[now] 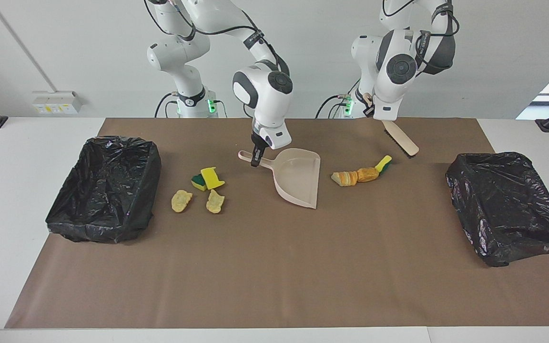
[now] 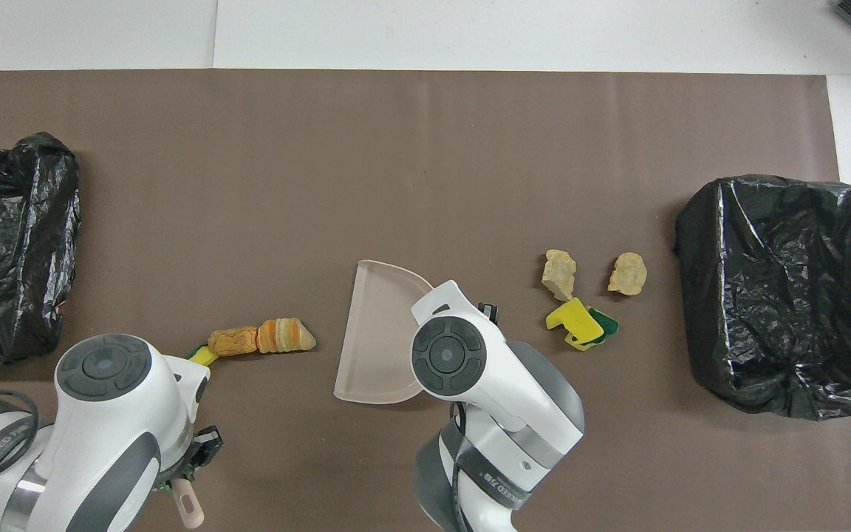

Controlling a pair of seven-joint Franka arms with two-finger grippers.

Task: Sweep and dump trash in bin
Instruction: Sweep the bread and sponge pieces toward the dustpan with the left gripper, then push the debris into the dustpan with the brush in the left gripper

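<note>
The right gripper [image 1: 255, 158] is clenched on the dustpan [image 1: 298, 177] handle, the pan resting mid-table, while the left gripper [image 1: 372, 102] grasps the brush [image 1: 401, 138], raised over the mat's edge nearest the robots. The trash lies in two clusters either side of the pan — a row of bread chunks [image 1: 355, 176] toward the left arm's end, sponge and bread scraps [image 1: 205, 188] toward the right arm's end — each near a black-lined bin [image 1: 107, 188].

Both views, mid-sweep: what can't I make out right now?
- Left claw on the brush: overhead view, the arm's own wrist covers the grip; only the handle tip shows.
- Right claw on the dustpan handle: overhead view, wrist covers it.
- Bin at the left arm's end: overhead view, cut off by the frame edge.
- Both bins' insides: black liner, contents unreadable.
</note>
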